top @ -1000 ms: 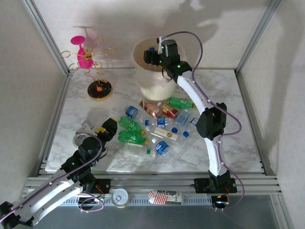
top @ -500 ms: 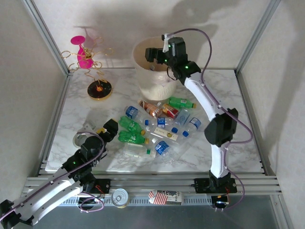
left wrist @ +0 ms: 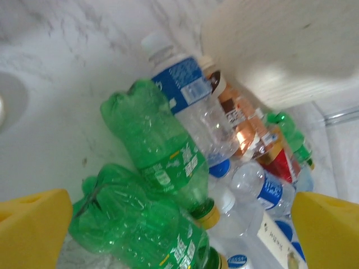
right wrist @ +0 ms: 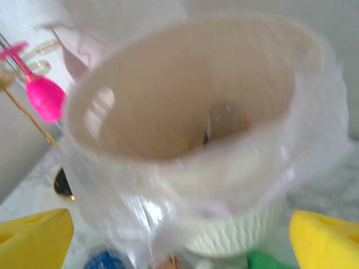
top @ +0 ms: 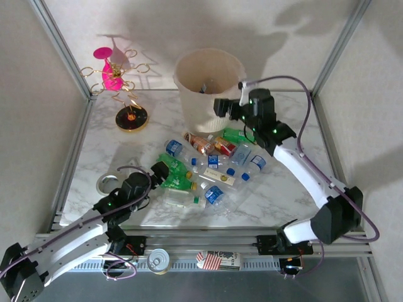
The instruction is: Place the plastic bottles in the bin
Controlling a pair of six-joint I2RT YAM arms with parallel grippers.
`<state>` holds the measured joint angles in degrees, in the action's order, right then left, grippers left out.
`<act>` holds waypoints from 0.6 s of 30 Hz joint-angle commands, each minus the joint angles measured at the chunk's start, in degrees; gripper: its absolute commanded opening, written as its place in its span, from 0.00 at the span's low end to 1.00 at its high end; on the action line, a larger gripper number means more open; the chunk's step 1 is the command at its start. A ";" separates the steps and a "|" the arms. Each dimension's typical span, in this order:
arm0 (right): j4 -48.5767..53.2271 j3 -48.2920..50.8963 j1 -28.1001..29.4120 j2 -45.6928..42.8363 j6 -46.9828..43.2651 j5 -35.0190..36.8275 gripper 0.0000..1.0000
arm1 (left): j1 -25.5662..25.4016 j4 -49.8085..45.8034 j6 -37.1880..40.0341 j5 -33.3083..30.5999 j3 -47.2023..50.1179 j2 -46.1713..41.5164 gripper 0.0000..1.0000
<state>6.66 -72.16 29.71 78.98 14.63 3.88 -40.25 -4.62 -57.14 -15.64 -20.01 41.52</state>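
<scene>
Several plastic bottles (top: 208,165), clear with blue labels, green, and red-brown, lie in a heap mid-table. Behind them stands the cream ribbed bin (top: 203,114) with its liner. My left gripper (top: 160,171) hovers open at the heap's left edge. In the left wrist view two green bottles (left wrist: 162,151) lie between and ahead of the yellow fingertips (left wrist: 33,230), with a clear blue-labelled bottle (left wrist: 185,89) beyond. My right gripper (top: 224,107) hangs open and empty just right of the bin. The right wrist view looks into the bin (right wrist: 252,224), blurred.
A pink-and-gold wire ornament stand (top: 119,75) sits at the back left. A silver ring (top: 106,184) lies left of my left arm. A tin can (top: 158,260) rests on the front rail. Metal frame posts edge the table.
My right gripper opened over the bin, then drew back down and to the right of it. My left gripper moved right, up to the green bottles.
</scene>
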 commanded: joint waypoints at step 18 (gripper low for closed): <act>0.99 25.49 -0.07 -18.06 5.86 9.26 0.99 | -2.29 -5.40 -19.93 0.92 -5.50 16.92 0.98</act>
<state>6.81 -48.10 29.71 62.39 20.75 9.93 -42.04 -7.16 -72.40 -11.68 -24.01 58.19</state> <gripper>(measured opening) 0.987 0.985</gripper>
